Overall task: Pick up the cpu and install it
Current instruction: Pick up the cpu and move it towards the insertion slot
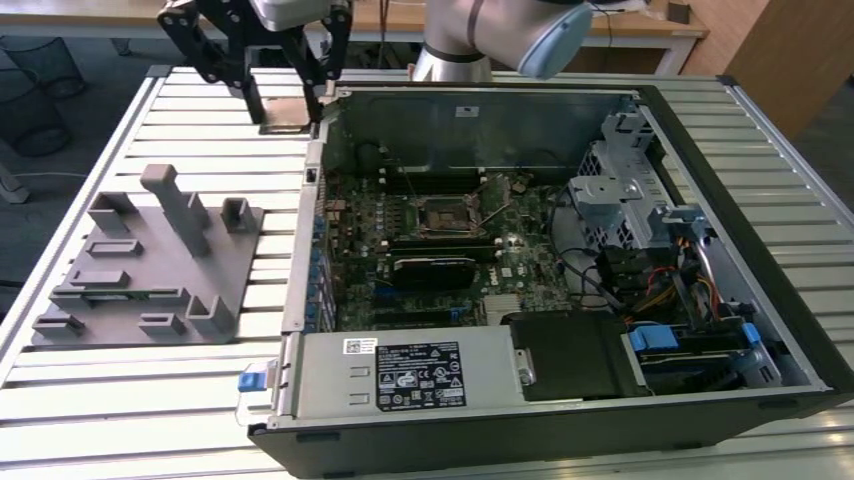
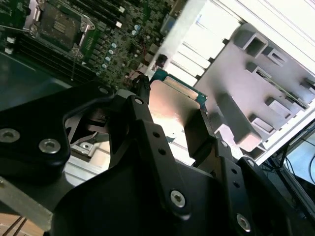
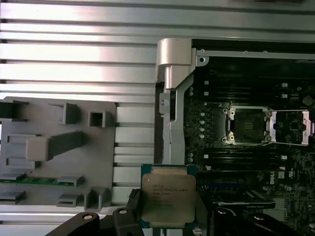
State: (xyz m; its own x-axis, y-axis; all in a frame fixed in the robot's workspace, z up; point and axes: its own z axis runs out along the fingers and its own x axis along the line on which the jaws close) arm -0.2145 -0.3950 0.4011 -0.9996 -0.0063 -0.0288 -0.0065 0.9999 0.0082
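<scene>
The cpu (image 1: 287, 113), a flat square chip with a silvery top, hangs in the air between the black fingers of my gripper (image 1: 286, 108), which is shut on it. In the exterior view it sits above the slatted table, just outside the far left corner of the open computer case (image 1: 561, 420). Both wrist views show the cpu (image 3: 167, 196) (image 2: 173, 105) clamped by two opposite edges. The motherboard socket (image 1: 445, 215) (image 3: 247, 125) (image 2: 61, 24) lies open inside the case, its metal frame folded back.
A grey fixture tray (image 1: 147, 270) (image 3: 49, 147) with upright blocks lies on the table at the exterior view's left. The case wall (image 3: 172, 83) stands between the cpu and the motherboard. A power supply (image 1: 400, 375) and drive cages (image 1: 627, 190) crowd the case.
</scene>
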